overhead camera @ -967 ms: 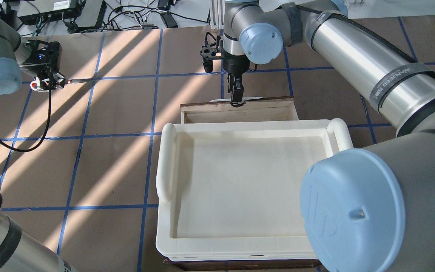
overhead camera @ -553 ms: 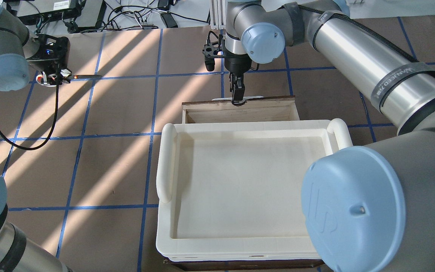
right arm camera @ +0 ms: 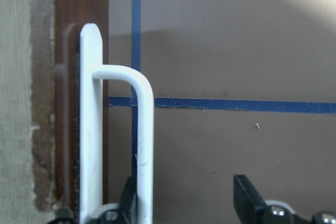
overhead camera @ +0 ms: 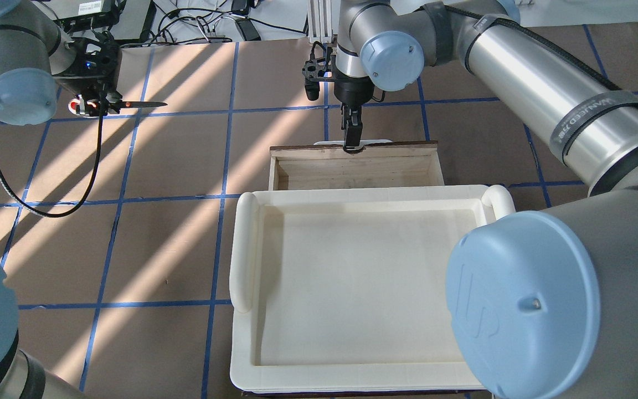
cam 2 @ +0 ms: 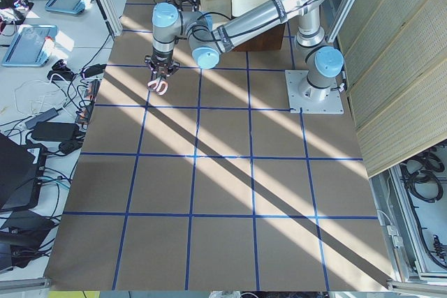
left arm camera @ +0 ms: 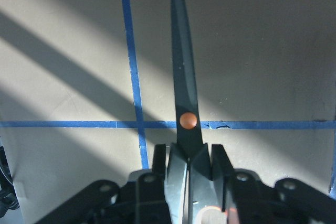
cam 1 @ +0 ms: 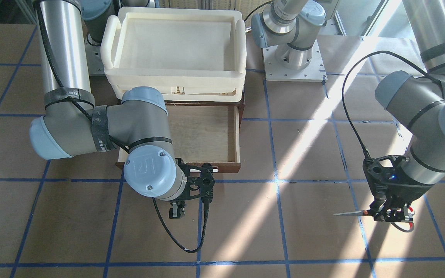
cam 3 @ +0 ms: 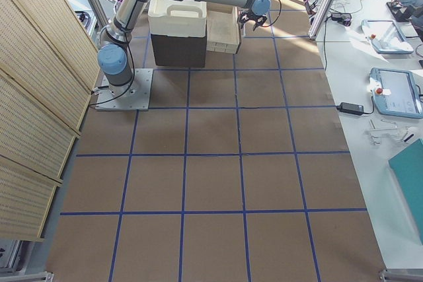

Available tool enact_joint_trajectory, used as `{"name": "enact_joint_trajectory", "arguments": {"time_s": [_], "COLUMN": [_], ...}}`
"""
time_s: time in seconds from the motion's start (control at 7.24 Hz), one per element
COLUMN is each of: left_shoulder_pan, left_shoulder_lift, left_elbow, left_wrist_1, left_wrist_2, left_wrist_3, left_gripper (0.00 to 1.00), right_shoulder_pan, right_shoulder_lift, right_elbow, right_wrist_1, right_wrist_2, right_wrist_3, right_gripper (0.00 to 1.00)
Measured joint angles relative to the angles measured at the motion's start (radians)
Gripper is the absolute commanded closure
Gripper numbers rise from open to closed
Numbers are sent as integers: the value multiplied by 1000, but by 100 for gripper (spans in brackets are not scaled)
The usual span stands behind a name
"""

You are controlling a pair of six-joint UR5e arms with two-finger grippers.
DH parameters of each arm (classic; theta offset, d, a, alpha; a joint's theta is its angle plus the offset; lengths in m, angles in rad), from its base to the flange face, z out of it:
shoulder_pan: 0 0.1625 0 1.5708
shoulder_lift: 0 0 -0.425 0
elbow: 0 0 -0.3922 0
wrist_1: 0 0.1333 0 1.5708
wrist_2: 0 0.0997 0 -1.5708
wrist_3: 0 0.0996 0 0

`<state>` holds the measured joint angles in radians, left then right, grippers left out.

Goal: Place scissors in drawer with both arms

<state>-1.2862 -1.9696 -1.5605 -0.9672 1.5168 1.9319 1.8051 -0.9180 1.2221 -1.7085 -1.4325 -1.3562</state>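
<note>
The overhead camera looks forward and down from behind the robot; the front one faces it, both sharing the drawer (overhead camera: 352, 166) and tray (overhead camera: 241, 249) mid-frame. Side cameras stand far off at the ends of the table (cam 2: 223, 193). Wrist cameras sit close: scissors (left arm camera: 184, 93) left, handle (right arm camera: 144, 129) right.

Bright diagonal sun bands and hard shadows across the table (overhead camera: 175, 166), crisp exterior views, softer wrist close-ups.

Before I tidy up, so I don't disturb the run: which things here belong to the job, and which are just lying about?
Job: scissors, in the left gripper; drawer, open, its handle inside the right gripper.
Lying about: white tray; electronics and cables at the back.
</note>
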Motion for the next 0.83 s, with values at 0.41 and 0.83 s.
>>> {"name": "enact_joint_trajectory", "arguments": {"time_s": [0.41, 0.83], "left_shoulder_pan": [-63, -131], "left_shoulder_lift": [30, 79], "left_elbow": [0, 0], "left_wrist_1": [-41, -122], "left_wrist_2": [-7, -8], "left_wrist_3": [-66, -191], "left_gripper": [100, 100], "right_shoulder_pan": [8, 2], "right_shoulder_lift": [-46, -158], "right_elbow": [2, 15], "right_wrist_1": [-45, -51], "right_wrist_2": [-2, -29], "right_wrist_3": [31, 242], "right_gripper": [0, 0]}}
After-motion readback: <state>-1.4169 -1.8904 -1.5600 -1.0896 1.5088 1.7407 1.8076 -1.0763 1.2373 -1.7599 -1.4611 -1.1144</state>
